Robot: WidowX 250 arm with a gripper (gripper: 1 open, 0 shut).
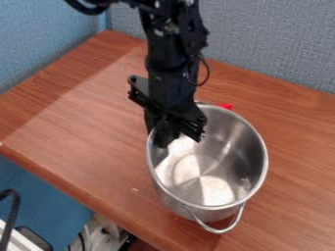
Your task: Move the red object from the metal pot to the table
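No readable text, label, brand, number or sign appears anywhere in the view. The metal pot (210,167) shows only plain shiny steel, the table (78,103) only bare wood grain, and the dark robot arm (177,59) carries no marking that can be made out at this picture size.
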